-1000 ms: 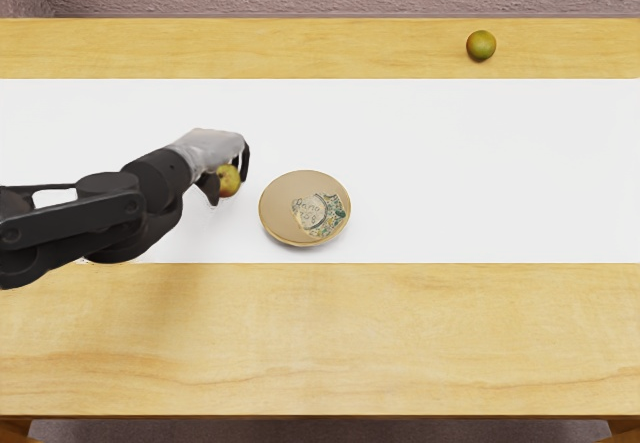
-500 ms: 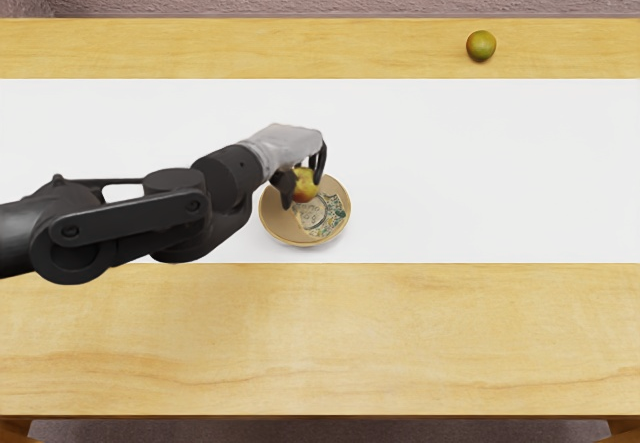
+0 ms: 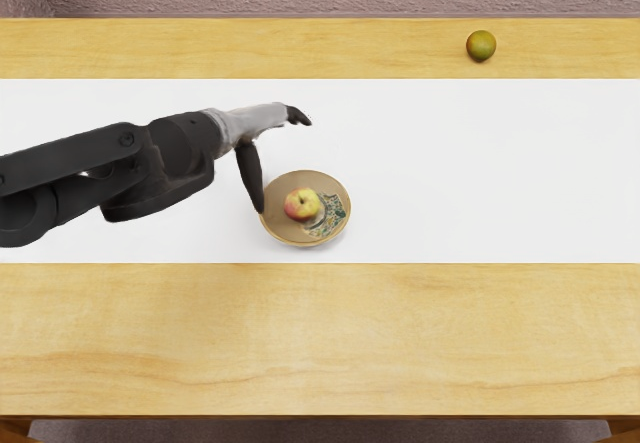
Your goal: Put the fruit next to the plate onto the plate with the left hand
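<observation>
Apple (image 3: pixel 302 204) sits on the plate (image 3: pixel 283 231) at the frame's centre, a little left of the plate's middle; we see our left hand (image 3: pixel 258 128) just up and left of it, released, fingers (image 3: pixel 250 178) spread and holding nothing; one finger points down at the plate's left rim, touching or not we cannot tell; a green fruit (image 3: pixel 481 45) lies upper right.

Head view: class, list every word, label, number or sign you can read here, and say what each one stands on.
There is no readable text in this view.
Plate: a blue-green pattern beside the apple, too blurred to tell whether it holds letters.
Left hand, green fruit, table: no markings visible.
</observation>
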You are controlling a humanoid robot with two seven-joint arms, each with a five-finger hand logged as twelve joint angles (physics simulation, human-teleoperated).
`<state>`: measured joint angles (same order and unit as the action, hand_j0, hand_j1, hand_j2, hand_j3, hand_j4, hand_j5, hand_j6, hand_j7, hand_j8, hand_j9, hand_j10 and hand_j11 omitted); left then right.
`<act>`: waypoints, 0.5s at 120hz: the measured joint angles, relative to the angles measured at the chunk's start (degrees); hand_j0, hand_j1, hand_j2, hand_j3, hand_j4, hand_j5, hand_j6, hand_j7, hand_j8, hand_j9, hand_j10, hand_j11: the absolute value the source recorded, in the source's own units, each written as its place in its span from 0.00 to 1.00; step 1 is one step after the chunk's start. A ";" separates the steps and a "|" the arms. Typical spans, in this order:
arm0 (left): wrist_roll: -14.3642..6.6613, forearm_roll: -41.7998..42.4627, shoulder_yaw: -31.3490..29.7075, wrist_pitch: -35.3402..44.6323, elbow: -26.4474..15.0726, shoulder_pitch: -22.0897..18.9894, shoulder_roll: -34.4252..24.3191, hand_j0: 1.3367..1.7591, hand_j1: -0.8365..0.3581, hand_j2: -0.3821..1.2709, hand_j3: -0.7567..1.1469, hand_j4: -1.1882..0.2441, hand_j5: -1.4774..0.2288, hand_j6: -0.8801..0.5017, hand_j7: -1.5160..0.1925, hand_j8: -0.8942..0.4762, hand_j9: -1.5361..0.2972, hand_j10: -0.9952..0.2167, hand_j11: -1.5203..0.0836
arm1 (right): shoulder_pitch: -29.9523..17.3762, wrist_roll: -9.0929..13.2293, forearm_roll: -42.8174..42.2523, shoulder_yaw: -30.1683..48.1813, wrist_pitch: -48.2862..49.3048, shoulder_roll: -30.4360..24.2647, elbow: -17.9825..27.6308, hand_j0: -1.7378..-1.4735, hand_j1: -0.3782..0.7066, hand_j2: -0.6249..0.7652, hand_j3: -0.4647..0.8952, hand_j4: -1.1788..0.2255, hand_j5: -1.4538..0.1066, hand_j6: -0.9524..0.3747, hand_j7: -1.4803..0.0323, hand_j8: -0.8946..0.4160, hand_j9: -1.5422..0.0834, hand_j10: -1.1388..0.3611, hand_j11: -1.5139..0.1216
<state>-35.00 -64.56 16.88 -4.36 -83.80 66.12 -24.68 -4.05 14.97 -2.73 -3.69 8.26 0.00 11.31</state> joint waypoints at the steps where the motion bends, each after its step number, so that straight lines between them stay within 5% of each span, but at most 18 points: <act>1: 0.00 1.18 0.69 -0.65 -0.17 -0.05 -0.73 0.76 0.86 0.30 0.40 0.71 0.73 0.56 0.76 0.56 0.71 0.68 0.81 | 0.00 0.00 0.00 0.00 0.00 0.00 -0.01 0.30 0.03 0.45 0.34 0.84 0.93 0.72 0.98 0.68 0.95 0.76 0.93; 17: 0.00 22.94 10.39 -15.02 -1.73 -0.88 -13.23 0.76 0.91 0.27 0.40 0.76 0.78 0.59 0.81 0.59 0.76 0.74 0.86 | 0.00 0.00 -0.02 0.00 0.00 0.00 -0.02 0.30 0.03 0.45 0.34 0.84 0.93 0.72 0.98 0.68 0.95 0.76 0.93; 37: 0.00 46.24 14.41 -27.24 -2.15 -3.89 -25.10 0.76 0.94 0.25 0.40 0.79 0.82 0.60 0.84 0.62 0.80 0.77 0.90 | 0.00 0.00 -0.01 0.00 0.00 0.00 -0.01 0.30 0.03 0.45 0.34 0.84 0.93 0.72 0.98 0.68 0.95 0.76 0.93; 60: 0.00 57.97 15.39 -30.12 -2.23 -4.07 -27.97 0.76 0.96 0.24 0.40 0.80 0.84 0.61 0.86 0.63 0.81 0.79 0.92 | 0.00 0.00 0.00 0.00 0.00 0.00 -0.01 0.30 0.03 0.45 0.34 0.84 0.93 0.72 0.98 0.68 0.95 0.76 0.93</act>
<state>-35.00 -6.59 32.28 -34.48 -86.03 62.05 -52.65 -4.05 14.97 -2.73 -3.69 8.26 0.00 11.30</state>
